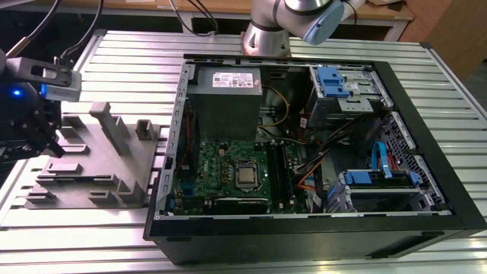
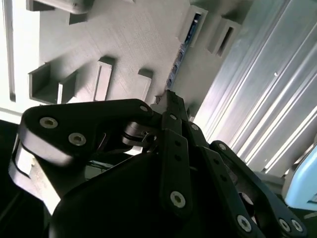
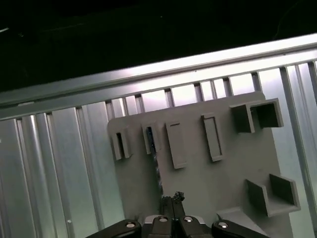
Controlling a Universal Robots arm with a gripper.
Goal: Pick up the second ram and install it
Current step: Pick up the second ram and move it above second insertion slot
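Jaws of the gripper (image 3: 172, 198) look pinched together on one end of the second ram (image 3: 156, 167), standing on edge in the grey holder (image 1: 95, 171), nine o'clock from the computer case (image 1: 304, 234), presumably slotted upright for a clean lift.

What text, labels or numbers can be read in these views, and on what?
Nothing reads clearly enough to quote.
White label on the power supply: print too small to read.
Markings on the motherboard: too small to read.
Edge of the second ram on the grey fixture: no legible print in the first wrist view.
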